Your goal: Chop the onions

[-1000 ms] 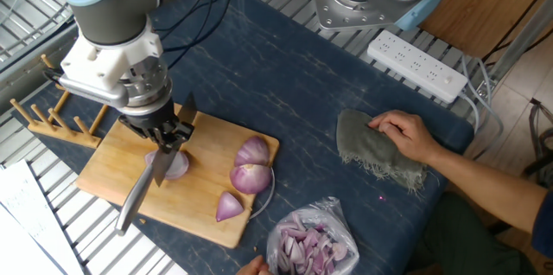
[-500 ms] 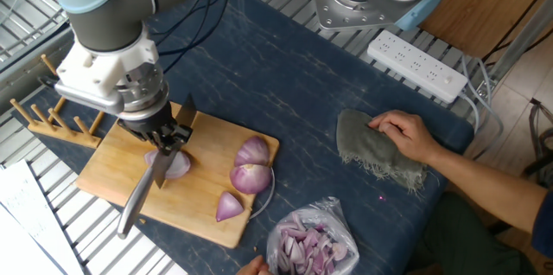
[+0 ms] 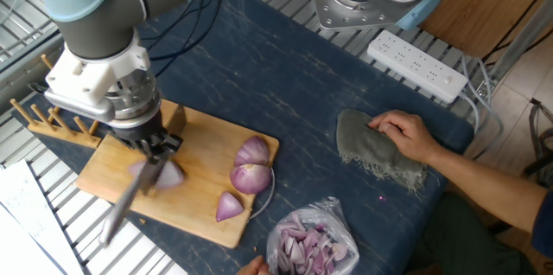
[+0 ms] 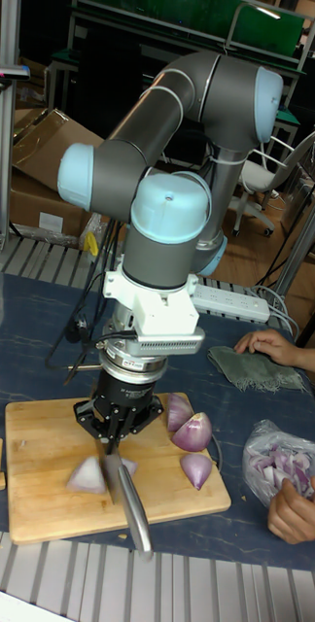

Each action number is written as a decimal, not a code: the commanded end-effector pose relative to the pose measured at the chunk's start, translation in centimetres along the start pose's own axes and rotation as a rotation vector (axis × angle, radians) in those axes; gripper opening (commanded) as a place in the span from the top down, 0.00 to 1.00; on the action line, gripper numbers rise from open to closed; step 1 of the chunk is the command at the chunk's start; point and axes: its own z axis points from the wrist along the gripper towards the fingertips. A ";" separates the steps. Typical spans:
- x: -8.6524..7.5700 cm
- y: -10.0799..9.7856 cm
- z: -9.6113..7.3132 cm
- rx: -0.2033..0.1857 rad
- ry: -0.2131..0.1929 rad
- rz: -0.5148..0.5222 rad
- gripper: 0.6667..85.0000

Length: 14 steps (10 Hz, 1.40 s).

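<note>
A wooden cutting board [image 3: 200,131] [image 4: 39,439] carries the onions. One pale piece [image 3: 169,175] [image 4: 86,476] lies blurred at the knife [image 3: 125,201] [image 4: 128,503]. Three purple pieces [image 3: 251,177] [image 4: 193,431] rest on the board's right part: two halves and a smaller wedge [image 3: 229,207] [image 4: 196,470]. My gripper [image 3: 151,147] [image 4: 113,434] is shut on the knife, just above the pale piece. The handle slants down past the board's front edge and looks motion-blurred.
A clear bag of purple onion bits [image 3: 310,245] [image 4: 278,457] lies right of the board, with a person's hand [image 4: 302,509] on it. Another hand presses a grey cloth [image 3: 378,150] [image 4: 259,370]. A power strip [image 3: 418,65] lies behind; a wooden peg rack [image 3: 52,120] stands left.
My gripper and the knife have shifted left and toward the board's front edge. The pale onion piece under the blade now looks smeared; the three right-hand pieces have not moved.
</note>
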 end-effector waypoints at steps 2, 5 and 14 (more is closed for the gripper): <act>-0.9 0.1 0.0 -0.002 -0.013 0.017 1.00; 0.8 -0.8 -2.1 -0.011 0.016 -0.010 1.00; 1.2 -3.3 -3.2 -0.039 0.026 -0.015 1.00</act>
